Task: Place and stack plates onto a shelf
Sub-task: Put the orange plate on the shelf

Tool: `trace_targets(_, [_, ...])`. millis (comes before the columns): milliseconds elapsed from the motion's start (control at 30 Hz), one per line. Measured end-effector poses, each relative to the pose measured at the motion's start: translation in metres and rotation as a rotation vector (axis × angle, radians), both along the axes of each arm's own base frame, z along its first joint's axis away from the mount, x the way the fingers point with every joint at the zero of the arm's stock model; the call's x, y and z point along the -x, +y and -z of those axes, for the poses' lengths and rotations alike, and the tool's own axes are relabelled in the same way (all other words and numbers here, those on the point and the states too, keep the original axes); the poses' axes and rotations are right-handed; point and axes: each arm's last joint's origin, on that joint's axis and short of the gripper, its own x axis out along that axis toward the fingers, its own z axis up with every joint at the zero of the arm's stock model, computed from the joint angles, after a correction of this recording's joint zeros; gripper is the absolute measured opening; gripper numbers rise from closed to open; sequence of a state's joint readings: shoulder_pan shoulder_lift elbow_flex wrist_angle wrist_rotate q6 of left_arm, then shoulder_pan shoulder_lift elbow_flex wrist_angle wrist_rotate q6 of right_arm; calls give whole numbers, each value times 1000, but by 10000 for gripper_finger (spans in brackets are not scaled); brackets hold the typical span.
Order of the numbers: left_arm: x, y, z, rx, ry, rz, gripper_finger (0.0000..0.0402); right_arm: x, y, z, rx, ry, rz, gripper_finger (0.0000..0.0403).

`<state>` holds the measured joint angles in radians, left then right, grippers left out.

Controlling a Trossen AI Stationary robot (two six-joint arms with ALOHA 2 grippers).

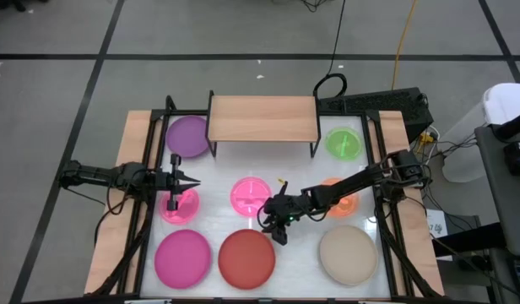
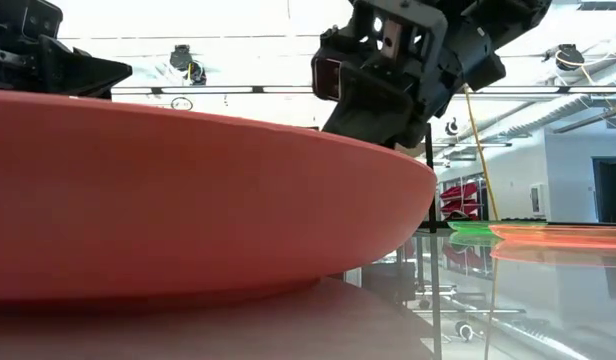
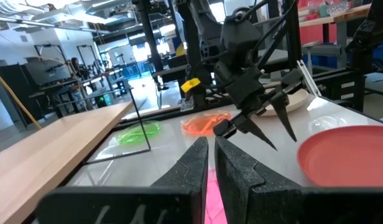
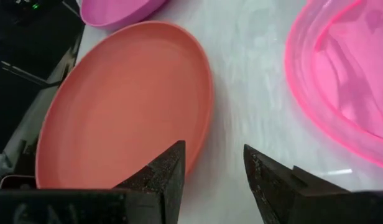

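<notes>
My right gripper (image 1: 277, 228) (image 4: 213, 168) is open and points down at the far rim of the red plate (image 1: 246, 257) (image 4: 123, 106). One finger stands over the plate's rim and the other over the bare table; I see no touch. My left gripper (image 1: 189, 181) (image 3: 210, 158) is shut and hovers above a small pink divided plate (image 1: 179, 204). A second pink divided plate (image 1: 251, 196) (image 4: 347, 81) lies beside the right gripper. The shelf (image 1: 262, 118) (image 3: 55, 143) stands at the far side with nothing on it.
The purple plate (image 1: 187, 135) lies left of the shelf and the green divided plate (image 1: 343, 143) right of it. An orange divided plate (image 1: 338, 201) sits partly under the right arm. Magenta (image 1: 182, 257) and beige (image 1: 348, 253) plates flank the red one along the near edge.
</notes>
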<state>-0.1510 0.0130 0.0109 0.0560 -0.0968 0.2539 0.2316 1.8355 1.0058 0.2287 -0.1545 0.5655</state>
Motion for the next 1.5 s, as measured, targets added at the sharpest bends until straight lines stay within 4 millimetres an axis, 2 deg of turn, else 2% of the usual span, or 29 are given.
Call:
trace_targets(333, [0,0,0,0,0,0,35,-4,13,32,-44,49,-27,144])
trace_targets(600, [0,0,0,0,1,0,35,-5,14,37,-48,47,-58,137])
trace_targets(700, [0,0,0,0,1,0,35,-5,12,36,-30,39,-70,105])
trace_targets(833, [0,0,0,0,0,0,35,-6,9,33,-12,13,-104,22])
trace_targets(933, [0,0,0,0,0,0,35,-7,5,25,-34,-11,-131,7])
trace_targets(1033, [0,0,0,0,0,0,35,-4,0,11,-35,-33,-139,3])
trace_targets(1233, [0,0,0,0,0,0,35,7,-23,-61,26,-244,-111,1])
trace_targets(1400, [0,0,0,0,0,0,35,32,-61,-122,200,-420,85,1])
trace_targets(1500, [0,0,0,0,0,0,35,49,-91,-151,328,-497,263,1])
